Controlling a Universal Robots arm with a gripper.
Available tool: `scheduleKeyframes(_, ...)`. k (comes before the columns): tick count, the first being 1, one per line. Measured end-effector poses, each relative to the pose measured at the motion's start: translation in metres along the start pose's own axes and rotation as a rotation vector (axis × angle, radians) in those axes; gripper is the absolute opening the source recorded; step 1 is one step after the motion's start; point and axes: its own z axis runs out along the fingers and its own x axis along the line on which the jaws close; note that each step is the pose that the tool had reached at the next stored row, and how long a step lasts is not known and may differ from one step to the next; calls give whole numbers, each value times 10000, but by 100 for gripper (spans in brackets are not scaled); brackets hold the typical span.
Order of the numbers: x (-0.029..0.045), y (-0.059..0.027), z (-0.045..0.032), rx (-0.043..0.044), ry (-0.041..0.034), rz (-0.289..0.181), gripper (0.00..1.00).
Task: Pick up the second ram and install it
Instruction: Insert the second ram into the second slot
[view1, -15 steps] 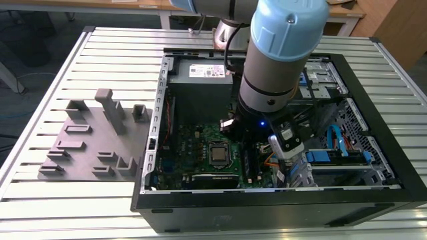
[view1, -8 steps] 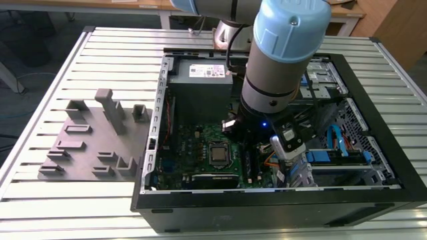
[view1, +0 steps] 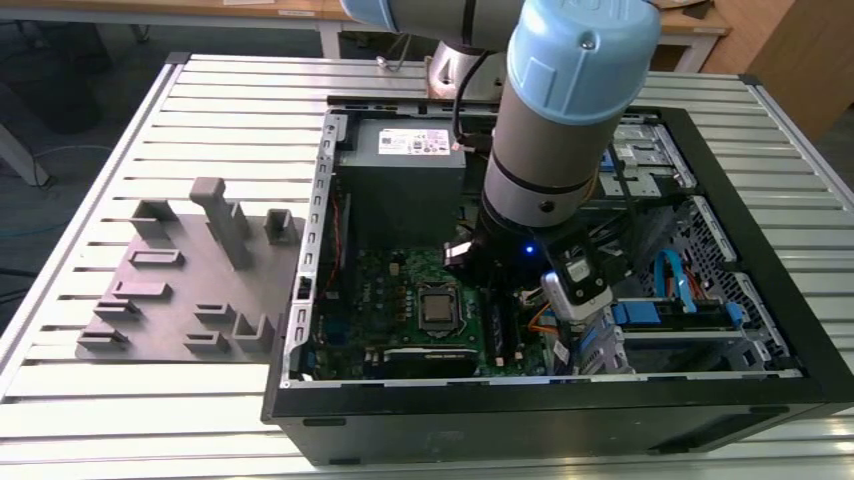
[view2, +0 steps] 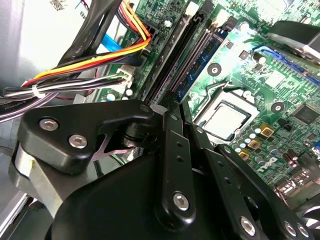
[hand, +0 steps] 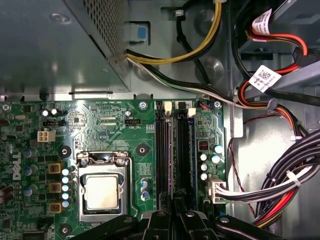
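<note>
The slatted table (view1: 134, 420) carries the open computer case (view1: 534, 410), and the arm (view1: 561, 120) reaches down into it, hanging over the memory slots just beside the CPU socket (hand: 102, 192). Well apart from the socket, outside the case wall on the exterior view's left, a grey fixture tray (view1: 174, 300) lies on the table.

Inside the case, the motherboard (hand: 110, 120) surrounds the socket. The power supply box (hand: 45, 50) rises as a metal wall near the socket at one end of the board. A cable bundle (hand: 280, 180) lies beyond the memory slots (hand: 162, 150) on the side away from the socket.

The second ram (view2: 200, 65) stands on edge in the slot row just beside the socket, running parallel to it. The pick-up looks done and the stick seems to have reached its slot. Whether it is fully seated and its end clips have closed cannot be told, so the install is best judged as in its last stage.

The gripper (view2: 172, 100) sits over the middle of the stick, its fingers drawn close together and apparently pinching the stick's upper edge.

Room is tight there: the socket's metal frame lies close on one side and the wire connectors close on the other. Above the socket, the open side of the case leaves free room.
</note>
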Motion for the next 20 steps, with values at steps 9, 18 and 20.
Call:
scheduleKeyframes(9,0,5,14,37,-2,0,11)
scheduleKeyframes(18,3,43,36,51,-1,-1,11)
scheduleKeyframes(20,3,56,40,56,0,-5,11)
